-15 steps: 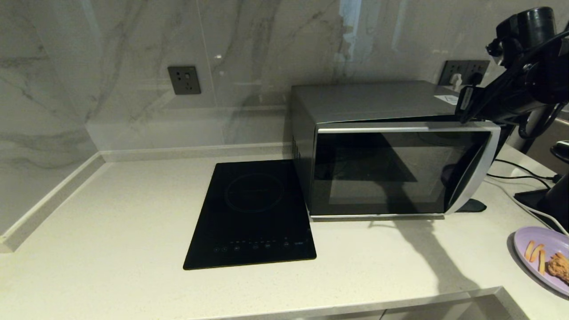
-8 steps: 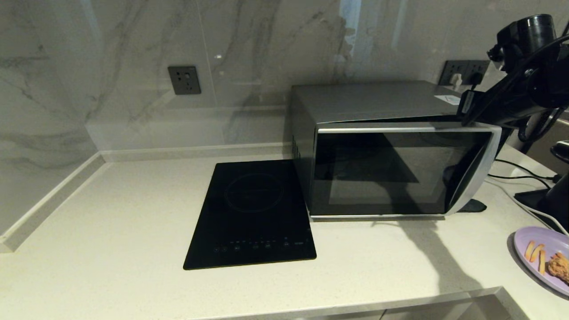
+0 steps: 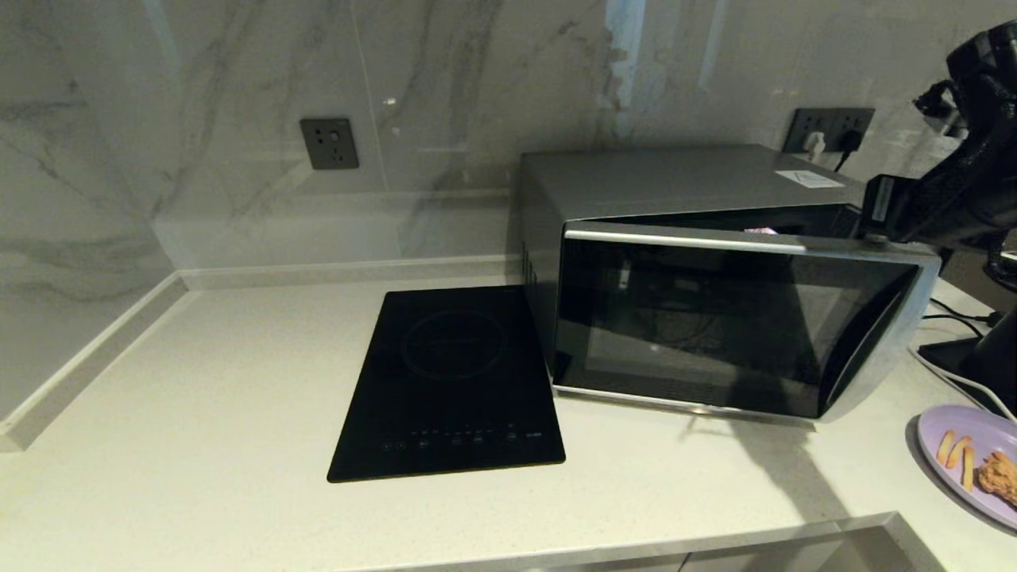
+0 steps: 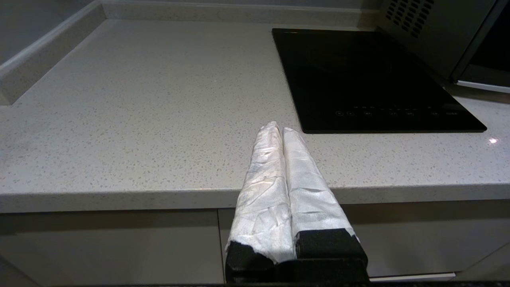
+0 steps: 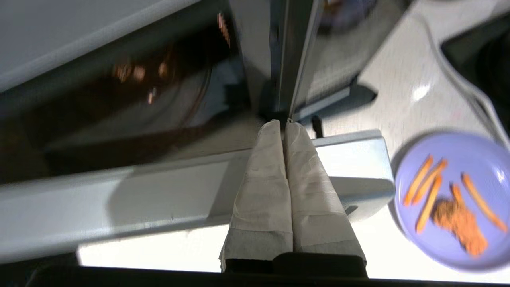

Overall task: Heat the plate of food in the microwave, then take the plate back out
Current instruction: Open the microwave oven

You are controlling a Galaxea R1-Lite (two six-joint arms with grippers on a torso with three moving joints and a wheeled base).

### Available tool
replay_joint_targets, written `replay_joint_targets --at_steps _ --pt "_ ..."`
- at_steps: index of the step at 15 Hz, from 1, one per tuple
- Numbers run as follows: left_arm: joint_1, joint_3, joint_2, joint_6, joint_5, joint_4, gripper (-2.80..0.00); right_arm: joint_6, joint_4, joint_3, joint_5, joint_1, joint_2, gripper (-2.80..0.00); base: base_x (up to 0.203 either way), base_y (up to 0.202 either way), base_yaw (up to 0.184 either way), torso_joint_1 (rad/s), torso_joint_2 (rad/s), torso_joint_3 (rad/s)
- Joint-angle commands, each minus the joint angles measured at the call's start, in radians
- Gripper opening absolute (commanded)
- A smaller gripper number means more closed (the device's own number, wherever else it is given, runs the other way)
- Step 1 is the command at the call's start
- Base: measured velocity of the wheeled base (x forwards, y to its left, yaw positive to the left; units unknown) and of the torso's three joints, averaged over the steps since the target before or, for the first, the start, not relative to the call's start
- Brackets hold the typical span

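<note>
The silver-grey microwave point(image 3: 667, 179) stands at the back right of the counter, its dark glass door point(image 3: 715, 318) swung partly open from the right side. My right gripper point(image 5: 281, 122) is shut with nothing between its fingers. Its tips reach down behind the top edge of the door point(image 5: 159, 191), near the free corner. The right arm point(image 3: 953, 199) comes in from the right over that corner. The lilac plate of food point(image 3: 965, 453) with fries and a breaded piece lies on the counter at the front right, also seen as the plate point(image 5: 474, 155) beside the door. My left gripper point(image 4: 277, 126) is shut, parked above the counter's front edge.
A flat black induction hob point(image 3: 453, 381) lies left of the microwave. Cables point(image 3: 945, 318) and a black stand point(image 3: 981, 357) sit right of the microwave, behind the plate. Wall sockets point(image 3: 329, 143) are on the marble backsplash.
The microwave door has swung further open toward the front. My right arm has moved right and forward with the door's top corner.
</note>
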Motion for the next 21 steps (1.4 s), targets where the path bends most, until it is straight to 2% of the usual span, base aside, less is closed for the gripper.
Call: replay_joint_targets --at_steps 1,4,8,14,15,18,21 --pt "0.0 0.0 0.002 -0.001 0.0 0.0 -2.8 0.011 0.023 0.095 0.007 0.041 -0.131 -2.8 0.0 0.0 0.0 0.0 0.0 0.0" --pt "0.0 0.0 0.002 -0.001 0.0 0.0 -2.8 0.029 0.058 0.205 0.01 0.16 -0.289 -2.8 0.0 0.0 0.0 0.0 0.0 0.0" --pt "0.0 0.0 0.002 -0.001 0.0 0.0 -2.8 0.115 0.241 0.244 0.009 0.332 -0.457 -2.8 0.0 0.0 0.0 0.0 0.0 0.0" --pt "0.0 0.0 0.002 -0.001 0.0 0.0 -2.8 0.14 0.277 0.363 0.01 0.362 -0.498 -2.8 0.0 0.0 0.0 0.0 0.0 0.0" --pt "0.0 0.0 0.002 -0.001 0.0 0.0 -2.8 0.148 0.277 0.388 0.01 0.387 -0.496 -2.8 0.0 0.0 0.0 0.0 0.0 0.0" --pt "0.0 0.0 0.002 -0.001 0.0 0.0 -2.8 0.193 0.274 0.434 0.014 0.528 -0.48 -2.8 0.0 0.0 0.0 0.0 0.0 0.0" --pt "0.0 0.0 0.002 -0.001 0.0 0.0 -2.8 0.291 0.272 0.423 0.013 0.695 -0.43 -2.8 0.0 0.0 0.0 0.0 0.0 0.0"
